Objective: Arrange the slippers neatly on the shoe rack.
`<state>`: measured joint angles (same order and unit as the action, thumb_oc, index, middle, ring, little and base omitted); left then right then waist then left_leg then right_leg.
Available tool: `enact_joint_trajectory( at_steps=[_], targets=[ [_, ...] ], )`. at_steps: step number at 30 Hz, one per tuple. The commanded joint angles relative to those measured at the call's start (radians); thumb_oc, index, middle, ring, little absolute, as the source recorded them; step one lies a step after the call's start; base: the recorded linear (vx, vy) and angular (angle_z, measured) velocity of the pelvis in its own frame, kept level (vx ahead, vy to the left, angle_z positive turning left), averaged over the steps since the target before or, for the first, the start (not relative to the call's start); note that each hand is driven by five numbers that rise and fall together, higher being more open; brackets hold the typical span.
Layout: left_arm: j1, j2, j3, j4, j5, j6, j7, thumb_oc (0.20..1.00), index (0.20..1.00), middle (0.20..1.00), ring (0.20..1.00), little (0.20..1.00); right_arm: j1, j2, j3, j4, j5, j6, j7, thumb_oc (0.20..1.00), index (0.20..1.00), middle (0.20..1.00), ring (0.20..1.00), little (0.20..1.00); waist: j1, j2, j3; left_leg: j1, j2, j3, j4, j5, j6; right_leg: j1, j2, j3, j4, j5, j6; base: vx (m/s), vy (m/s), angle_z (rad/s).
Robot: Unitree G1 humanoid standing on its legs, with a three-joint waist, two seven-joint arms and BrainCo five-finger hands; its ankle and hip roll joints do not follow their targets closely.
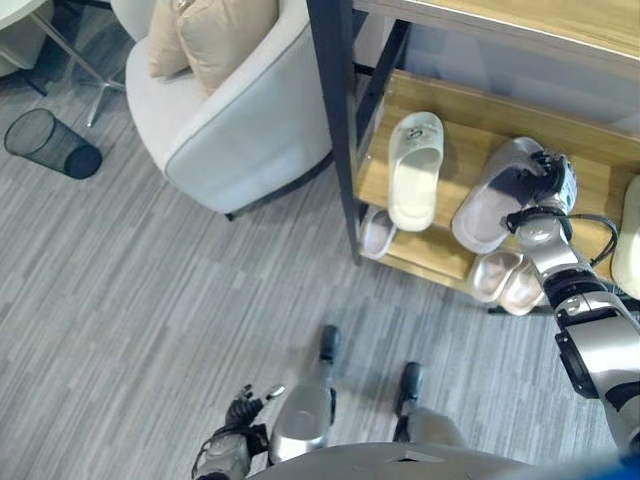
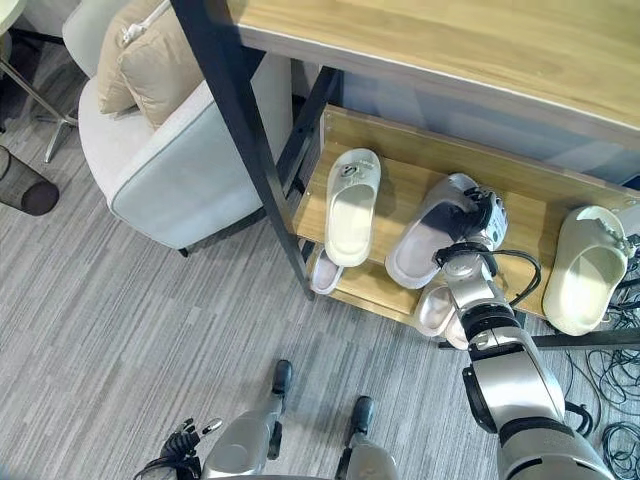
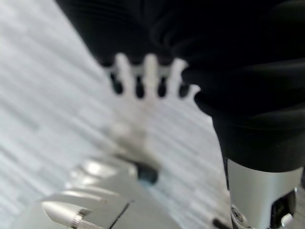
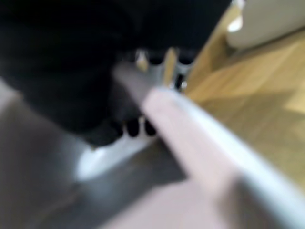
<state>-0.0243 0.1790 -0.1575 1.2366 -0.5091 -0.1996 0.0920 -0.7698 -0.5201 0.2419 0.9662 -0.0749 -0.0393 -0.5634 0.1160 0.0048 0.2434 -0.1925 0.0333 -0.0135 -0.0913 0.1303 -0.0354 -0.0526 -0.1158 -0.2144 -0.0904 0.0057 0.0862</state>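
Observation:
A pinkish-grey slipper lies slanted on the middle shelf of the wooden shoe rack. My right hand is closing on its far end; its fingers curl over the slipper's rim. A white slipper lies to its left on the same shelf, and a cream slipper rests at the shelf's right end. More pale slippers sit on the shelf below. My left hand hangs low over the floor, its fingers straight and holding nothing.
The rack's black post stands at its left front corner, and a top shelf overhangs it. A white armchair with beige cushions stands left of the rack. A black wire bin is at far left. Cables lie at right.

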Motion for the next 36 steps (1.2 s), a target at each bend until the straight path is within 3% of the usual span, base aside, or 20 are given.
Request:
enact_joint_trajectory(
  at_steps=[1,6,12,19,20,24,27,28,32,34,36],
  targets=[
    [-0.008,-0.001,-0.064,0.043,-0.035,-0.016,0.000,1.000,1.000,1.000,1.000,1.000,-0.003,-0.003,0.045,0.046,-0.025,-0.010,-0.028,0.200,0.200,0.200,0.200,0.200,0.008,-0.029,-0.060,-0.029,0.013,0.002,0.004,-0.063,-0.045,-0.018,-0.076,0.008,0.006,0.019,0.078,0.00,-0.003,-0.08],
    [0.009,-0.011,-0.058,0.035,-0.030,-0.012,0.004,1.000,1.000,1.000,1.000,1.000,0.031,-0.008,0.032,0.000,-0.078,0.005,-0.073,0.200,0.200,0.200,0.200,0.200,0.007,-0.032,-0.054,-0.029,0.011,0.000,0.004,-0.064,-0.043,-0.016,-0.076,0.012,0.008,0.018,0.077,-0.02,0.000,0.01],
    [-0.027,-0.005,0.022,-0.021,-0.031,-0.021,0.033,1.000,1.000,1.000,1.000,1.000,0.277,-0.016,-0.081,-0.323,-0.321,0.072,-0.163,0.200,0.200,0.200,0.200,0.200,-0.026,-0.038,-0.068,0.008,0.014,0.015,0.004,-0.089,-0.034,0.011,-0.078,0.019,0.007,0.008,0.080,0.01,-0.001,0.00],
    [-0.021,0.004,0.097,-0.107,-0.037,-0.032,0.055,1.000,1.000,1.000,1.000,1.000,0.597,-0.002,-0.128,-0.657,-0.484,0.041,-0.066,0.200,0.200,0.200,0.200,0.200,-0.070,-0.067,-0.112,0.091,0.024,0.040,0.004,-0.126,-0.025,0.072,-0.077,0.034,0.006,-0.008,0.085,0.04,0.001,-0.04],
    [-0.008,0.008,0.118,-0.149,-0.038,-0.040,0.066,1.000,1.000,1.000,1.000,1.000,0.684,0.013,-0.131,-0.748,-0.513,0.013,-0.037,0.200,0.200,0.200,0.200,0.200,-0.086,-0.073,-0.127,0.122,0.026,0.048,0.004,-0.140,-0.020,0.091,-0.076,0.045,0.007,-0.012,0.086,0.06,0.021,-0.14],
    [0.048,0.043,0.171,-0.261,-0.041,-0.069,0.107,1.000,1.000,1.000,1.000,1.000,0.794,0.017,-0.111,-0.847,-0.548,-0.021,0.032,0.200,0.200,0.200,0.200,0.200,-0.089,-0.082,-0.146,0.199,0.037,0.080,0.005,-0.157,-0.015,0.117,-0.070,0.082,0.027,-0.021,0.093,0.05,0.042,-0.34],
    [0.125,0.077,0.227,-0.417,-0.061,-0.098,0.163,1.000,1.000,1.000,1.000,1.000,0.892,0.033,-0.100,-0.897,-0.523,-0.060,0.096,0.200,0.200,0.200,0.200,0.200,-0.085,-0.100,-0.149,0.224,0.041,0.093,0.096,-0.204,-0.003,0.143,-0.074,0.093,0.104,-0.058,0.087,0.01,0.020,-0.57],
    [0.145,0.088,0.251,-0.509,-0.097,-0.125,0.191,1.000,1.000,1.000,1.000,1.000,0.950,0.040,-0.074,-0.928,-0.516,-0.087,0.129,0.200,0.200,0.200,0.200,0.200,-0.089,-0.126,-0.115,0.211,0.038,0.091,0.244,-0.259,-0.006,0.161,-0.076,0.083,0.227,-0.114,0.077,0.03,-0.021,-0.30],
    [0.161,0.076,0.245,-0.623,-0.100,-0.151,0.215,1.000,1.000,1.000,1.000,1.000,0.991,0.038,-0.069,-0.943,-0.531,-0.098,0.133,0.200,0.200,0.200,0.200,0.200,-0.089,-0.147,-0.056,0.167,0.044,0.079,0.424,-0.335,-0.008,0.145,-0.094,0.071,0.375,-0.177,0.061,-0.11,-0.021,0.10],
    [0.178,0.061,0.253,-0.704,-0.119,-0.179,0.230,1.000,1.000,1.000,1.000,1.000,1.011,0.033,-0.074,-0.943,-0.531,-0.099,0.131,0.200,0.200,0.200,0.200,0.200,-0.081,-0.154,-0.010,0.121,0.059,0.064,0.527,-0.376,-0.003,0.097,-0.106,0.071,0.488,-0.197,0.053,-0.25,-0.028,0.25],
    [0.179,0.046,0.255,-0.795,-0.203,-0.221,0.209,1.000,1.000,1.000,1.000,1.000,1.006,0.040,-0.077,-0.917,-0.506,-0.098,0.117,0.200,0.200,0.200,0.200,0.200,-0.075,-0.154,0.042,-0.012,0.073,0.030,0.691,-0.428,0.004,-0.025,-0.121,0.076,0.642,-0.246,0.032,-0.34,-0.018,0.29]
  ],
)
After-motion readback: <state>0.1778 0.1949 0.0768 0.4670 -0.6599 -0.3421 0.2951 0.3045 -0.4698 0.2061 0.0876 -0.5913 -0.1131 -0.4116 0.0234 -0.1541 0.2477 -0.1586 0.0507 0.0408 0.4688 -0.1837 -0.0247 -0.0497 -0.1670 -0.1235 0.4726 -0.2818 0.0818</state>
